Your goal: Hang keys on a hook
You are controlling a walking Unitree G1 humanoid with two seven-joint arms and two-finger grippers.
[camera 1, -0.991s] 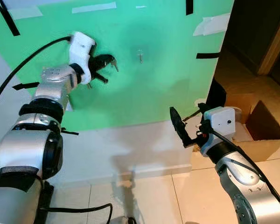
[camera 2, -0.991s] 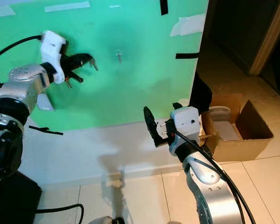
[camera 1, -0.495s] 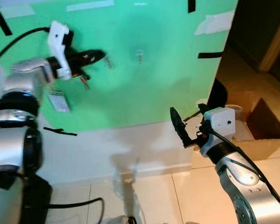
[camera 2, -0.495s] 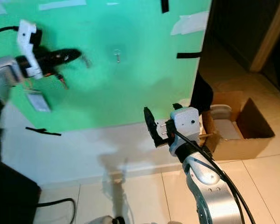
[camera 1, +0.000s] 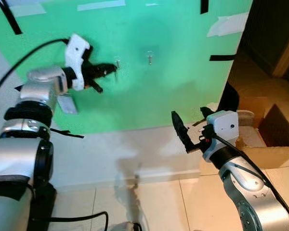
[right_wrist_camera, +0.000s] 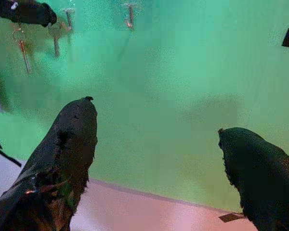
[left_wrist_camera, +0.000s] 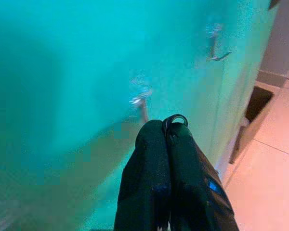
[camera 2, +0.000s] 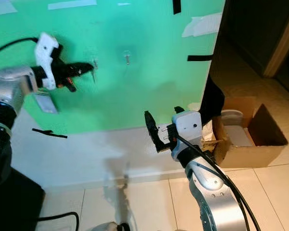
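Hanging step: left tool clenched on keys, ring at the nearer hook on green wall. Advise slow approach, ring threaded before release. Right tool released, idle.

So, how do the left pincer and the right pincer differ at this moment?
The left pincer is raised to the green wall sheet near a hook; the right pincer hangs lower, away from it. The left pincer is shut on the keys; the right pincer is open and holds nothing. Both have two long black fingers.
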